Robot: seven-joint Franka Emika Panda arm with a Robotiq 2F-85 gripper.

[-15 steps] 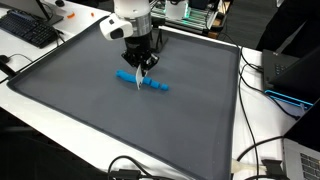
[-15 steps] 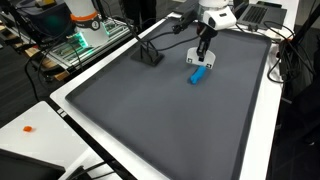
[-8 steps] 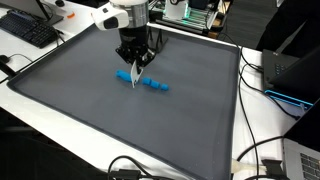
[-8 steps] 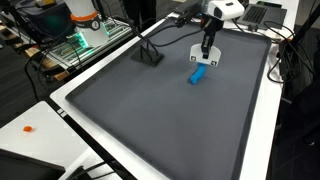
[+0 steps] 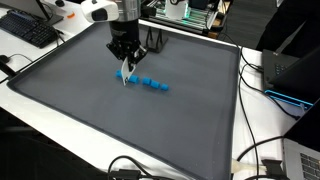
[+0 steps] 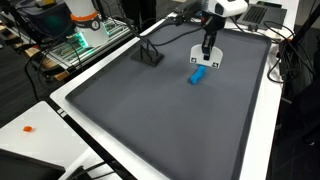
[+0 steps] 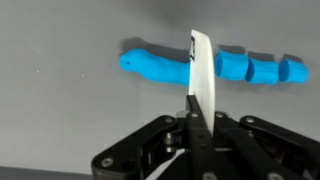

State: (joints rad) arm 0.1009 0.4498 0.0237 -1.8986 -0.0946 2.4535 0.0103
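Note:
My gripper stands over a dark grey mat and is shut on a thin white blade that points down. In the wrist view the blade crosses a blue dough roll. The long uncut part lies to its left and three cut pieces lie in a row to its right. In both exterior views the blue roll lies on the mat just below the gripper. I cannot tell whether the blade tip touches the dough.
A black keyboard lies beyond the mat's corner. A black stand sits on the mat near the gripper. Cables and a dark box lie along one side. A small orange thing lies on the white table.
The gripper with the blade has moved along the roll toward its uncut end. The cut pieces now show clear of the gripper. The roll itself has not shifted.

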